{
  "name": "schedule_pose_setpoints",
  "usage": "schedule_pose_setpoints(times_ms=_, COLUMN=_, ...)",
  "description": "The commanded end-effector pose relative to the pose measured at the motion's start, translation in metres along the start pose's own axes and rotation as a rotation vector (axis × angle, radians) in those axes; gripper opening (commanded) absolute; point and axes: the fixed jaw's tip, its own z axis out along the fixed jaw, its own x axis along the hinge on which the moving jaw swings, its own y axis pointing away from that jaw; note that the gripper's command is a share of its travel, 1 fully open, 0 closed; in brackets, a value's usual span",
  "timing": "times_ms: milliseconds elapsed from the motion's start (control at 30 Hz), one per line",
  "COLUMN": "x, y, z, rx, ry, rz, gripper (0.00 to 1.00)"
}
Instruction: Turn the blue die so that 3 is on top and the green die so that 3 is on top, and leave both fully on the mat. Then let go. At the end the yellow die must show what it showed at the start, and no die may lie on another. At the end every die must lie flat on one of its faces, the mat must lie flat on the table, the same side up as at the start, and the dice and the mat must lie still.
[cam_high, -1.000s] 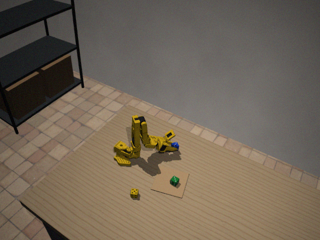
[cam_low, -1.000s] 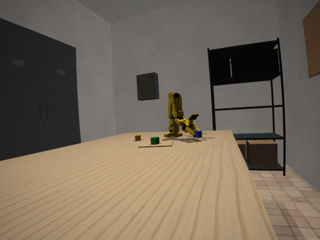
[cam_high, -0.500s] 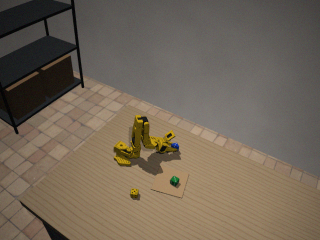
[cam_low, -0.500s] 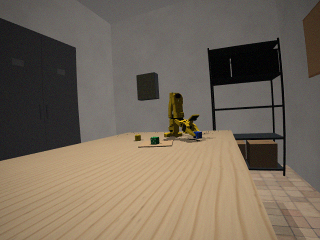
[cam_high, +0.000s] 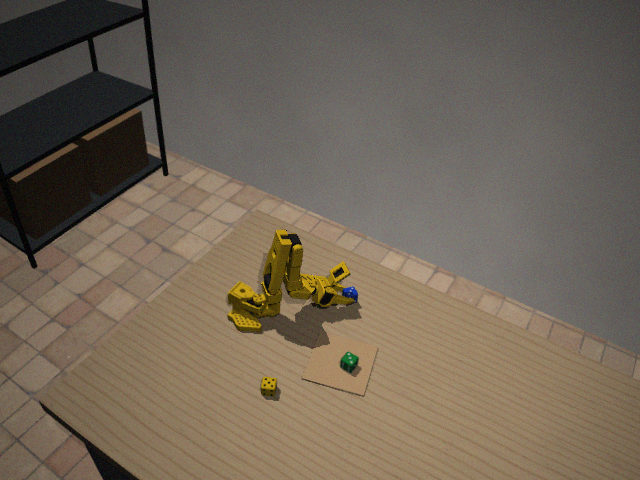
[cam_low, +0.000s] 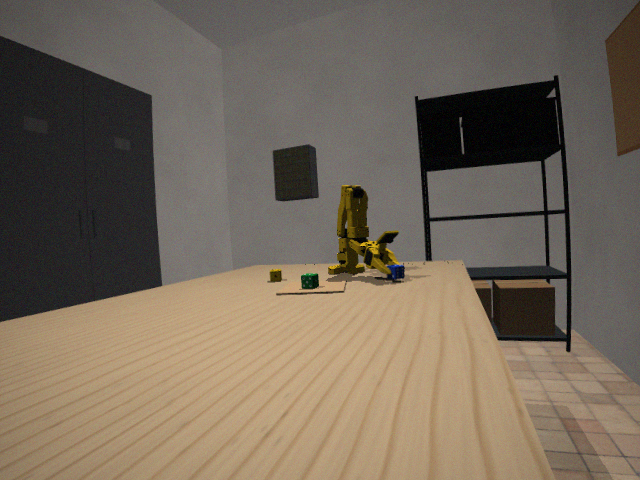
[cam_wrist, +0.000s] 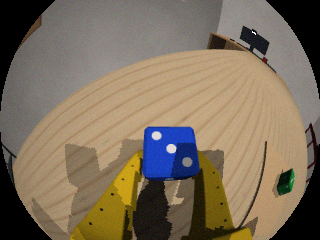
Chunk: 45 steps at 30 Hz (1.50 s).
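My gripper (cam_high: 347, 296) (cam_low: 393, 272) (cam_wrist: 170, 172) is shut on the blue die (cam_high: 350, 293) (cam_low: 397, 271) (cam_wrist: 170, 152) and holds it low over the bare table, off the mat. The wrist view shows a three-pip face of the blue die. The green die (cam_high: 349, 361) (cam_low: 309, 280) (cam_wrist: 287, 182) lies flat on the tan mat (cam_high: 323, 366) (cam_low: 325, 288), near its middle. The yellow die (cam_high: 268, 385) (cam_low: 275, 274) lies flat on the table to the left of the mat.
The arm's base (cam_high: 247, 307) stands on the wooden table (cam_high: 465, 403) behind the mat. A black shelf rack (cam_high: 67, 118) (cam_low: 491, 155) with brown boxes stands on the tiled floor beyond the table's edge.
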Motion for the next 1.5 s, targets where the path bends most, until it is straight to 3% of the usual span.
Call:
schedule_pose_setpoints(times_ms=0, x=-0.0074, y=-0.0015, z=0.0029, rx=0.006, ry=-0.051, rz=-0.002, gripper=0.0)
schedule_pose_setpoints(times_ms=1467, x=-0.0016, y=-0.0015, z=0.0054, rx=0.006, ry=-0.051, rz=-0.002, gripper=0.0)
